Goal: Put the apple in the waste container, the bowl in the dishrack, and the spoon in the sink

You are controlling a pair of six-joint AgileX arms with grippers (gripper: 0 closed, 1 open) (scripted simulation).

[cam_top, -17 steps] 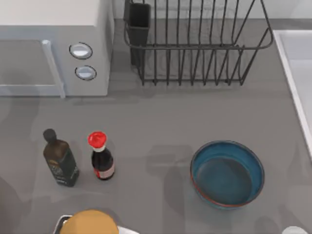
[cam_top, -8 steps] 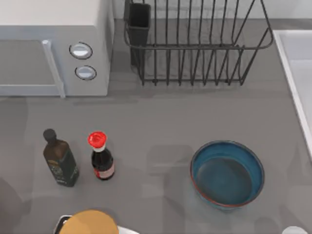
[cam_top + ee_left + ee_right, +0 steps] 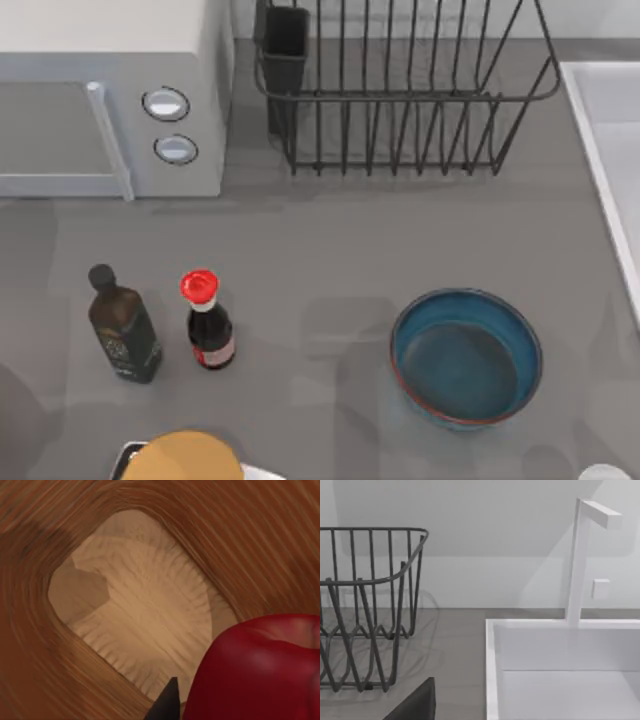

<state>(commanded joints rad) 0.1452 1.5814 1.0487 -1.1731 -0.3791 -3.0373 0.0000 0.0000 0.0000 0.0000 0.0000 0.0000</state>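
Evidently the apple (image 3: 260, 672) is already in the left gripper's (image 3: 172, 705) charge: in the left wrist view the glossy red fruit sits right against the one dark fingertip (image 3: 167, 705) that shows, hanging over the mouth of a woven brown waste container (image 3: 45, 645) whose pale floor lies well below the pincer. The fruit looks firm, smooth and light, so a hold across its widest part suits it, though the slick skin could slip from a weak squeeze; whether the jaws truly clamp it cannot be told here. The bowl (image 3: 466, 357) stands upright on the grey table (image 3: 330, 250), apart from either pincer; it looks stiff, heavier and breakable, best taken by pinching its rim. Ahead of the right gripper (image 3: 417, 702) stand the dishrack (image 3: 367, 605) and the sink (image 3: 560, 670), its own fingers undecided.
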